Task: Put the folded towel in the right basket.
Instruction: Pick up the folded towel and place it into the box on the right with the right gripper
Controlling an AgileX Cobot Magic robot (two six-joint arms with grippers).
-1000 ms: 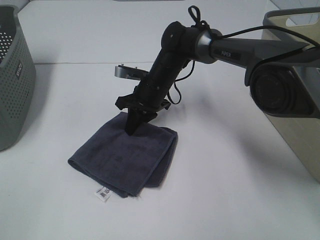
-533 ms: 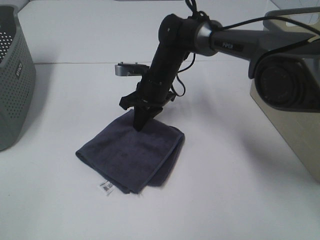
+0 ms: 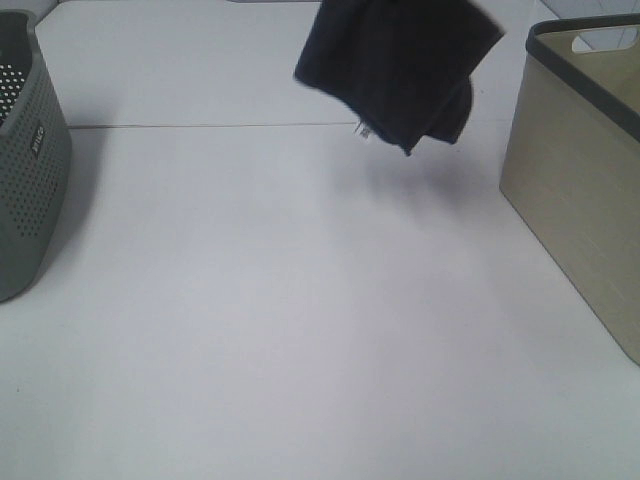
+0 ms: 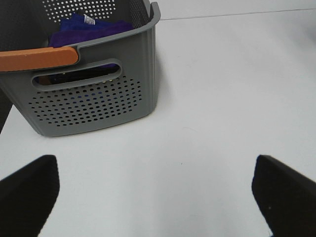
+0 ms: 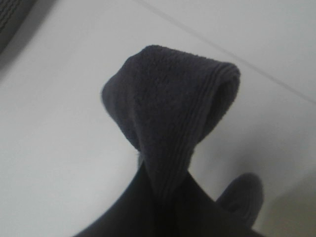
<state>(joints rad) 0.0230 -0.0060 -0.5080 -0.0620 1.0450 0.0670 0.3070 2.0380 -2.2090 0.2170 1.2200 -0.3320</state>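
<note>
From the high camera I see the folded towel hanging clear above the far edge of the table. Its top is cut off by the frame, and it is near the right basket but outside it. Only the right wrist view shows the right end effector clamped on a bunched fold, its dark fingers hard to separate from the cloth. The left end effector has its fingers wide apart, facing the grey basket at the left edge, with purple cloth inside.
</note>
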